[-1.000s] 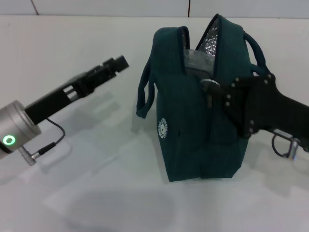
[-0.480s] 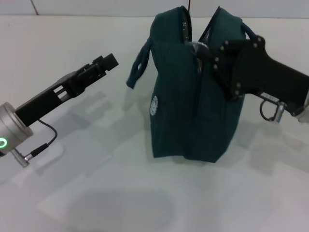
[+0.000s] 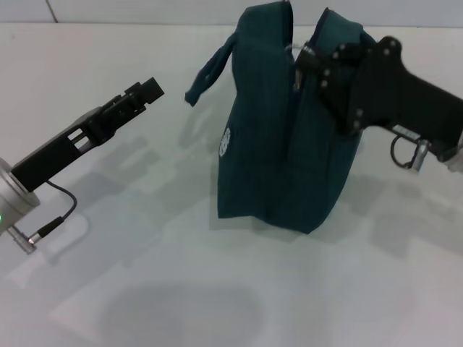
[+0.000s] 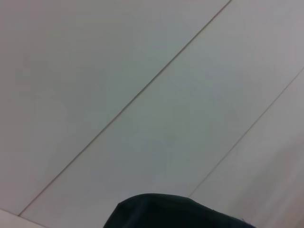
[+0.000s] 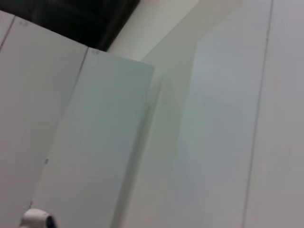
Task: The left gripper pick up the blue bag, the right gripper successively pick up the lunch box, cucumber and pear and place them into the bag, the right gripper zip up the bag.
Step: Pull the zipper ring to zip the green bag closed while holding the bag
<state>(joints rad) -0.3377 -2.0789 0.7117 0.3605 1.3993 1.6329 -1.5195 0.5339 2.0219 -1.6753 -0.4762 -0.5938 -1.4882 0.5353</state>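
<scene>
The blue bag (image 3: 271, 144) stands on the white table (image 3: 159, 260), leaning back and to the left, its top still open. My right gripper (image 3: 309, 61) is at the top of the bag on the zip line, shut on the zipper pull. One loose handle (image 3: 210, 65) sticks out to the left. My left gripper (image 3: 148, 90) hovers left of the bag, apart from it and holding nothing. The lunch box, cucumber and pear are out of view. A dark edge, likely the bag (image 4: 180, 213), shows in the left wrist view.
A thin cable (image 3: 51, 217) hangs from the left arm near the table's left side. The wall's tiled edge runs along the back of the table. The right wrist view shows only wall panels.
The right gripper has moved up, dragging the bag back and tilting it. The left arm has drawn back to the left.
</scene>
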